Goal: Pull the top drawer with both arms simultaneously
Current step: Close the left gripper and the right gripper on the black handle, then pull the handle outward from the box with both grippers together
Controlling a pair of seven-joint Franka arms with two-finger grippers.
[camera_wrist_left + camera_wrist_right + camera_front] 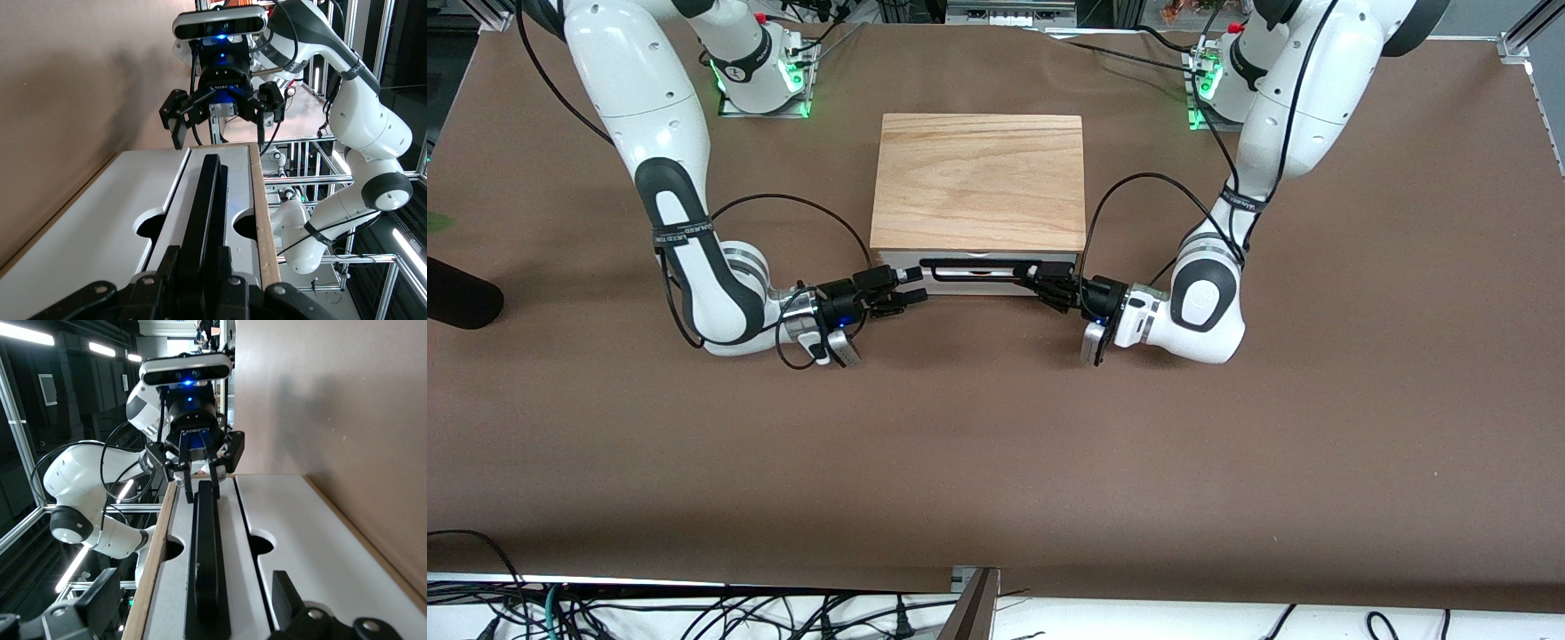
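Right gripper (914, 296) at the 9 o'clock end of the handle (978, 263), fingers apart and straddling the bar, not yet gripping. Drawer (974, 283) looks shut, in the cabinet (978, 182) face at 6 o'clock, the cabinet just toward 12 of table centre. Left gripper (1042, 276) at the 3 o'clock end, clamped on the handle. Step in hand is grasping: the right needs to close, then both pull evenly toward 6.
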